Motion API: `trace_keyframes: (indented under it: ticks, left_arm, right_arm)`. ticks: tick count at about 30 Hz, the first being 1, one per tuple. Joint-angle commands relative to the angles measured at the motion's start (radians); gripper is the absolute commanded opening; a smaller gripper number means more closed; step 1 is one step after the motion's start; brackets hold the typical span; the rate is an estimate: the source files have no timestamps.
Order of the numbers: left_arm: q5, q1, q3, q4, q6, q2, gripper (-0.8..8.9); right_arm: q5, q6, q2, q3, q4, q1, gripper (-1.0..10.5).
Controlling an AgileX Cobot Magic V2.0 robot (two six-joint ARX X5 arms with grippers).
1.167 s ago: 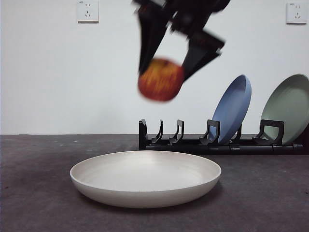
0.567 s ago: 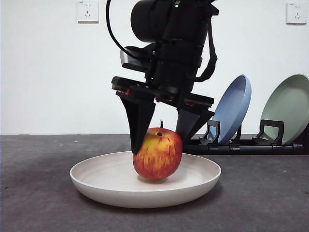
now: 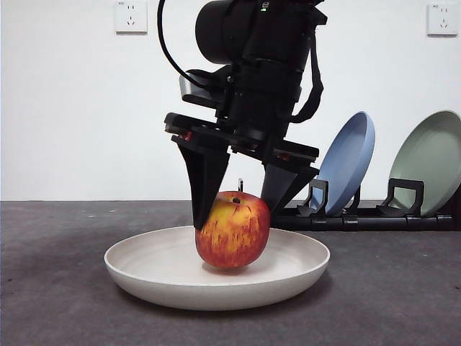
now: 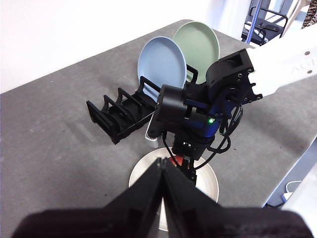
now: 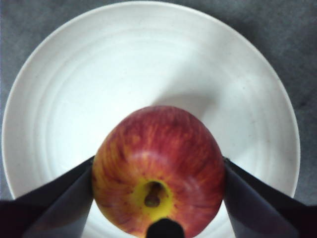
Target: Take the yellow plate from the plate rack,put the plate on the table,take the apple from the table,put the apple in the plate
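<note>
Both right claw (image 3: 234, 216) jaws against the apple (image 3: 233, 229), inside the yellow plate (image 3: 158, 267).

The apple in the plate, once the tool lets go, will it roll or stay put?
The apple is round, so it may rock or roll slightly. The yellow plate has a raised rim, which would likely contain it. Its skin looks smooth, perhaps slippery, though the right tool flanks it on both sides.

Red-and-yellow apple (image 3: 233, 229) sits inside the cream yellow plate (image 3: 151, 270), stem dimple up. Plate's flat on the dark grey table (image 3: 50, 288), near side of the black plate rack (image 3: 331, 215).
</note>
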Motion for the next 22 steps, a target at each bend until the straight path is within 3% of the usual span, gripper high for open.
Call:
trace_keyframes:
  ticks: [1, 13, 15, 19, 22]
  left_arm:
    - [0.001, 0.003, -0.002, 0.004, -0.003, -0.002, -0.08]
    - [0.001, 0.003, -0.002, 0.003, -0.003, -0.002, -0.08]
    - [0.001, 0.003, -0.002, 0.003, -0.003, -0.002, -0.08]
    - [0.001, 0.003, -0.002, 0.003, -0.003, -0.002, -0.08]
    - [0.0, 0.003, -0.002, 0.003, -0.003, -0.002, -0.08]
  right_arm:
    - [-0.01, 0.011, 0.011, -0.012, -0.005, 0.002, -0.2]
    - [-0.01, 0.01, 0.029, -0.012, -0.039, 0.003, 0.1]
    - [-0.01, 0.01, 0.029, -0.012, -0.039, 0.003, 1.1]
    - [-0.01, 0.011, 0.029, -0.012, -0.039, 0.003, 4.9]
    - [-0.01, 0.011, 0.029, -0.011, -0.039, 0.003, 5.4]
